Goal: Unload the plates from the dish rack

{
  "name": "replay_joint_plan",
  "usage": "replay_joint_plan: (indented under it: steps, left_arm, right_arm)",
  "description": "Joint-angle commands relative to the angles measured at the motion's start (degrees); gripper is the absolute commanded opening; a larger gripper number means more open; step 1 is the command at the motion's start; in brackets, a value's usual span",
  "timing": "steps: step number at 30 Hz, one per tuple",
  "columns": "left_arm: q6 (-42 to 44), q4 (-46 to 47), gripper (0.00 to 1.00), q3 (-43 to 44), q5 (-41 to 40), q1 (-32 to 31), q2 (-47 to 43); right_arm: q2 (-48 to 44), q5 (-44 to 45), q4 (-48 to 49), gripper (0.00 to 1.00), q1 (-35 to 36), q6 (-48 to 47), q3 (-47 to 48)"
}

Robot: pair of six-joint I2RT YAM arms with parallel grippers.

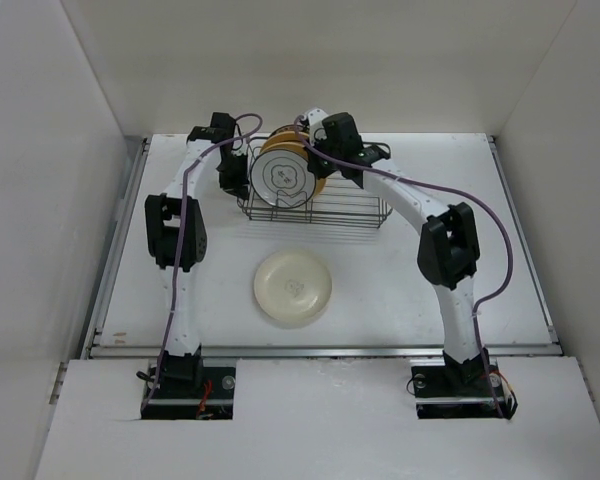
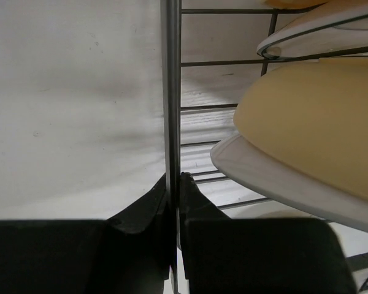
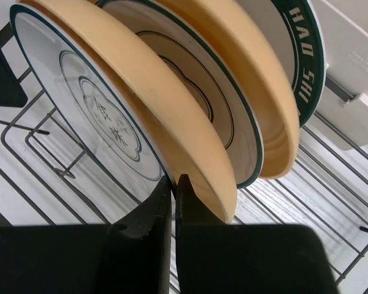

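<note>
Lifting the white dark-rimmed plate (image 3: 92, 104) straight up, clear of the yellow plate (image 3: 172, 128) touching it behind, seems the careful way. The right gripper (image 3: 175, 180) looks pinched on its rim at bottom centre. The left gripper (image 2: 173, 179) clamps the rim wire (image 2: 170, 92) of the dish rack (image 1: 320, 212), upper centre. The table (image 1: 430, 290) offers room beside the cream plate (image 1: 292, 287).

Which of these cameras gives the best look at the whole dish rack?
The top external view: the dish rack shows nearly whole from above, with plates standing in it. The left wrist view shows only plate edges and a few wires, one pinched in the left claw. The right wrist view shows only floor wires under the plates.
</note>
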Motion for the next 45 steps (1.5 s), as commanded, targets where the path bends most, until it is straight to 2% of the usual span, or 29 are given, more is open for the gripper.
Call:
replay_joint_plan:
  steps: [1,6,13,20,24,27,31,34,40,42,43,45]
  left_arm:
    - [-0.19,-5.19,0.0,1.86,2.93,0.36,1.49]
    - [-3.26,-5.19,0.0,0.72,5.66,0.36,0.97]
    - [-6.16,-4.05,0.0,-1.39,6.98,1.41,-1.85]
    - [-6.17,-4.05,0.0,-1.92,6.98,1.41,-2.37]
    - [-6.17,-4.05,0.0,-2.54,6.98,1.41,-3.6]
    - [-6.17,-4.05,0.0,-4.99,5.67,1.41,-5.0]
    - [-6.7,-4.05,0.0,-6.31,5.66,1.41,-5.63]
    - [-5.3,-4.58,0.0,-5.62,7.77,1.94,-5.63]
    - [-1.87,-5.28,0.0,-4.56,6.45,1.94,-5.63]
    - [-0.55,-5.28,0.08,-3.94,4.52,1.94,-5.63]
    - [1.02,-5.28,0.22,-3.94,3.82,1.94,-6.15]
    - [2.79,-4.49,0.41,-3.94,1.98,1.94,-7.63]
  right_arm:
    - [-0.94,3.83,2.64,0.0,-0.36,-0.32,1.19]
    - [-5.43,2.24,5.27,0.0,-0.36,-0.85,-0.21]
    - [-19.14,7.16,16.52,0.0,0.96,-0.85,-13.3]
    - [-24.06,10.59,15.83,0.0,0.96,0.55,-16.83]
    - [-27.83,8.33,12.32,0.0,-1.05,10.38,-18.05]
    - [-35.47,1.65,11.78,0.0,-5.7,18.63,-27.08]
    - [-44.88,-4.33,5.92,0.0,-10.28,24.28,-42.01]
    - [-52.96,-4.96,1.42,0.0,-12.03,30.6,-48.53]
    - [-71.6,-4.34,-5.53,0.0,-15.12,46.15,-68.66]
    - [-73.81,-1.11,-8.24,0.0,-15.12,51.78,-75.32]
    - [-74.34,0.3,-9.04,0.0,-15.12,53.19,-76.93]
    - [-74.34,5.03,-11.15,0.0,-15.65,55.66,-78.78]
